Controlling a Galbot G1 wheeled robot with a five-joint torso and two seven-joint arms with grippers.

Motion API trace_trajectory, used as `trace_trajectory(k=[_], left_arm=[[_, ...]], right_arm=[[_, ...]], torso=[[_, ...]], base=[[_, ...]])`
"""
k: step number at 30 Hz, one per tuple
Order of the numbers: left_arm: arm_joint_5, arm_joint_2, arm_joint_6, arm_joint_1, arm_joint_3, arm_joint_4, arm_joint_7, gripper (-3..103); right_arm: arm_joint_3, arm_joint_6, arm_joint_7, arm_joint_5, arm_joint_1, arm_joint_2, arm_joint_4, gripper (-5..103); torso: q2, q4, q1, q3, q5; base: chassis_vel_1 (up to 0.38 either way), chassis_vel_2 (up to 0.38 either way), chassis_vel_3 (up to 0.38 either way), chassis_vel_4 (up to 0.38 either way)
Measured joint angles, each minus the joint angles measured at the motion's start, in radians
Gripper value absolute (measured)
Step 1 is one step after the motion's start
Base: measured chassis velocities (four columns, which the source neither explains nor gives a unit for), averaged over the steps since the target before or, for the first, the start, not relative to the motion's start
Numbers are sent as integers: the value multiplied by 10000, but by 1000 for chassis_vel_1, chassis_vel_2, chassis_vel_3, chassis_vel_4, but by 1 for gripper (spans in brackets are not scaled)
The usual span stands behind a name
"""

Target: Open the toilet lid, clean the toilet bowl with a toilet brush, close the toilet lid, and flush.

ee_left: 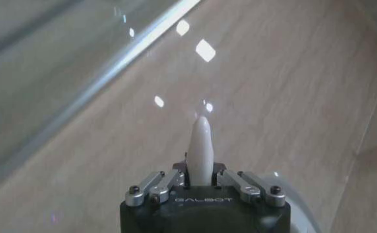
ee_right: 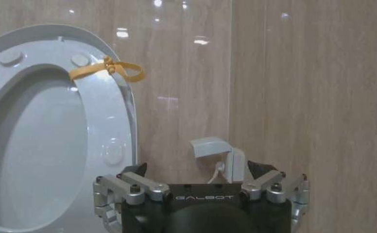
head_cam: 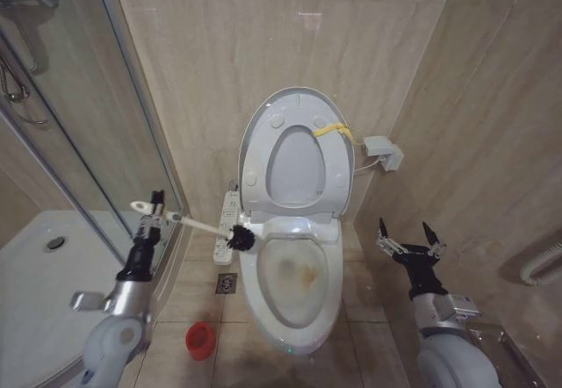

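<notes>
toilet brush point(head_cam: 206, 227) held in left pincer point(head_cam: 156, 208), head at toilet bowl point(head_cam: 297, 283) rim.

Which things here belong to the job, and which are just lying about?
Job: toilet lid, raised; stained toilet bowl; toilet brush in the left gripper; right gripper, jaws open.
Lying about: red cup, floor drain, shower tray.
</notes>
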Motion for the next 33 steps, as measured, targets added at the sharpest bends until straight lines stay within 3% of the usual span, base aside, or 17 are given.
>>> trace_trajectory(k=[10,22,25,33], left_arm=[[605,-216,-143,-816,1473,1642,298,22],[2780,-628,-1224,-1903,3430,3874,218,22],[3474,-809,-1673,-2531,4069,5168,328,22],[4187,-855,-1787,-2996,4992,6231,264,22]], right_arm=[[-115,-14,10,-211,25,290,-103,100],[-136,-65,43,-209,46,290,-157,100],[-112,-64,44,-181,-19,266,-120,100],[-187,-86,53,-78,107,378,-122,100]], torso=[[0,2,-1,-1,1],[0,1,-2,-2,3],[1,-2,-2,-2,2],[1,1,-1,-2,1]], base=[[0,0,0,0],[0,0,0,0],[0,0,0,0],[0,0,0,0]])
